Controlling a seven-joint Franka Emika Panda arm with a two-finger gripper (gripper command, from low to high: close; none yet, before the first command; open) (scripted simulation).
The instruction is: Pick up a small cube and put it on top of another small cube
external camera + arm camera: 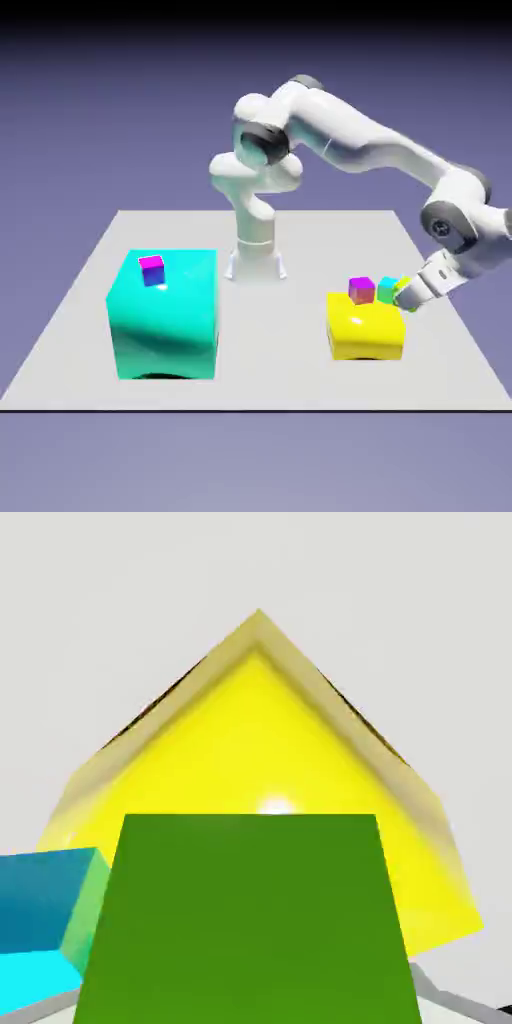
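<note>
The yellow block (365, 328) is taken as the landmark; its surface is smooth and glossy, its top is swollen into a soft curve, and a highlight is thrown back from it in the hand view. The small lime-green cube (250, 917) is gripped by the gripper (408, 292), with a grey finger tip seen on either side of it; flat, matt-looking green is shown by its near face, and straight, crisp edges are kept. In the exterior view, the lime-green cube is largely hidden by the hand and is seen near the yellow block's right rear corner; whether the block is touched by it cannot be told.

The teal small cube (387, 289) is seen at the same corner of the yellow block, just beside the held cube; the magenta-purple small cube (361, 290) is seen along the block's rear edge, to the left of the teal one. Well apart from the yellow block, toward the exterior view's left, the large turquoise block (165, 320) is placed; it is likewise shiny and rounded, and a magenta-topped small cube (152, 270) with a blue-violet side is seen at its upper part.
</note>
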